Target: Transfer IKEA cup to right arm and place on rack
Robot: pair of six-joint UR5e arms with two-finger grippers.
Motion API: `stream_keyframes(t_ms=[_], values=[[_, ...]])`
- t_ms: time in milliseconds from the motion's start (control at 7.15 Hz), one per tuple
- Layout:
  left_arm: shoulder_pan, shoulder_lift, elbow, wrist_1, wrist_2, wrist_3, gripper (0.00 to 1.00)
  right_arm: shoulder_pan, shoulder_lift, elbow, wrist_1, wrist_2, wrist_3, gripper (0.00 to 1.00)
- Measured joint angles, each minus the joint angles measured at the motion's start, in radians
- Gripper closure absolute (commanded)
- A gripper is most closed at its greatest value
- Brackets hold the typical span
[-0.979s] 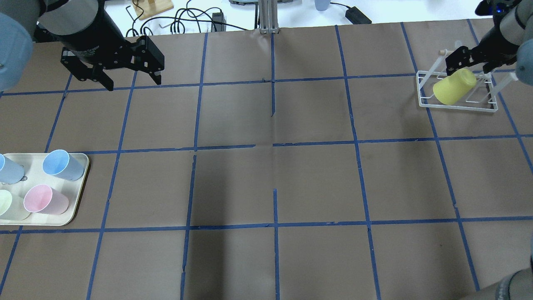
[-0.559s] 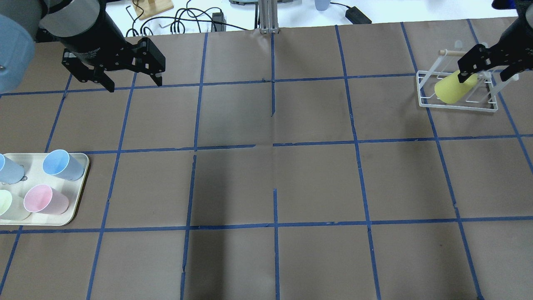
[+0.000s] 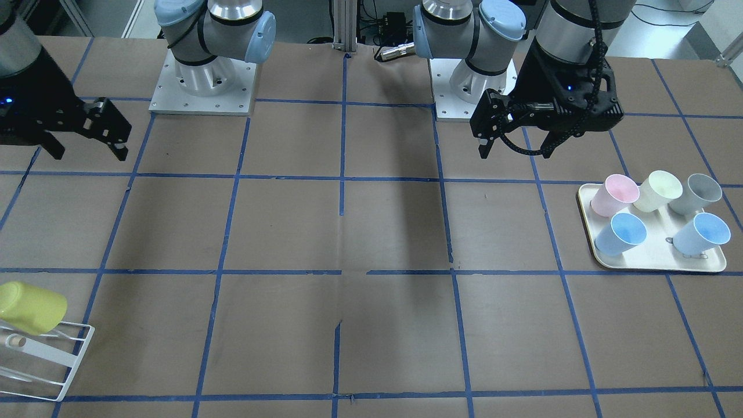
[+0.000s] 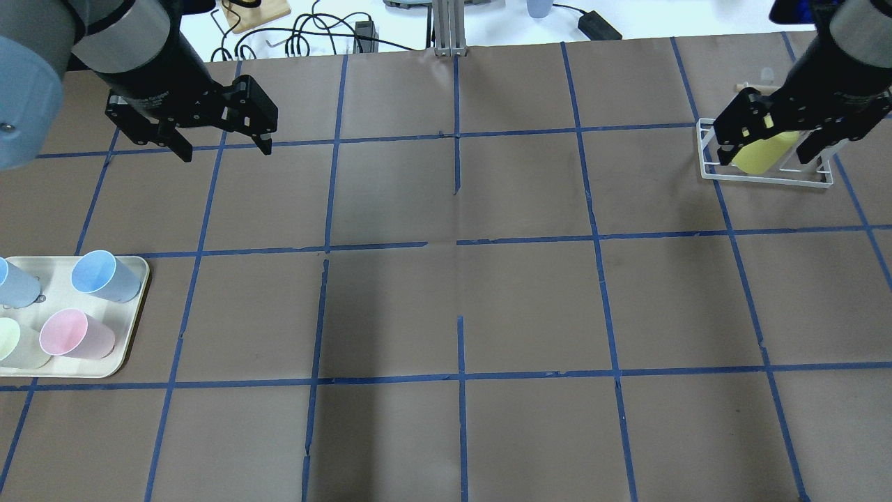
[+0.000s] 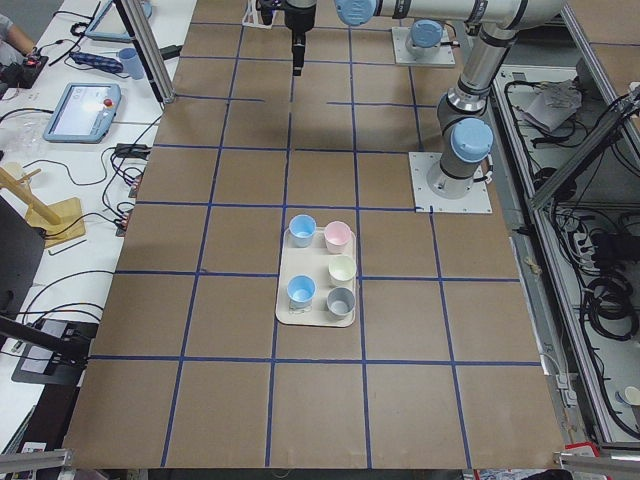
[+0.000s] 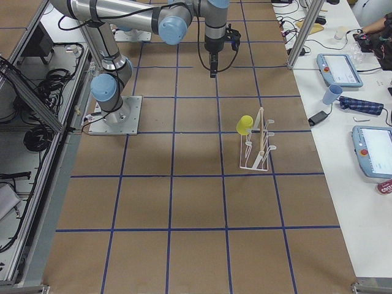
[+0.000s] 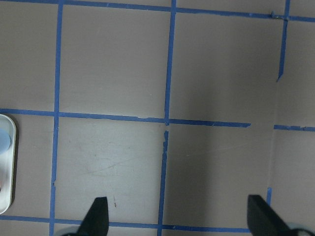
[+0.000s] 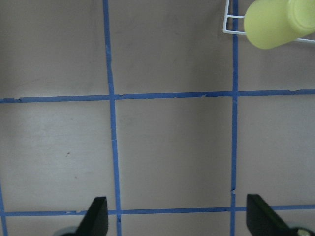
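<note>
Overhead exterior view: nearest the robot, at its left, a cream tray (image 4: 134, 315) rests on the desk (image 4: 529, 300). The front-facing view shows it carrying five upright pastel cups (image 3: 621, 235). Farther out, the left hand (image 4: 226, 150) hangs above bare desk, jaws spread wide and holding nothing. At the far right, the yellow IKEA cup (image 4: 759, 155) sits tilted on the rods of the white wire rack (image 4: 766, 183), clear of the desk surface. The right hand (image 4: 766, 157) hangs high over that area, jaws spread wide and empty. In the right wrist-mounted view, its fingers (image 8: 96, 216) frame bare desk, with the cup well apart at the upper right corner.
</note>
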Motion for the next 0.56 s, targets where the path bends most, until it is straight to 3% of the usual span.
stream_keyframes(t_ms=[280,559], values=[[0.0,0.005,-0.016,0.005,0.002,0.047,0.0,0.13,-0.026,-0.002,0.033,-0.001,0.105,0.0],[0.0,0.006,-0.018,0.004,0.005,-0.002,0.0,0.17,-0.056,-0.002,0.1,0.0,0.123,0.0]])
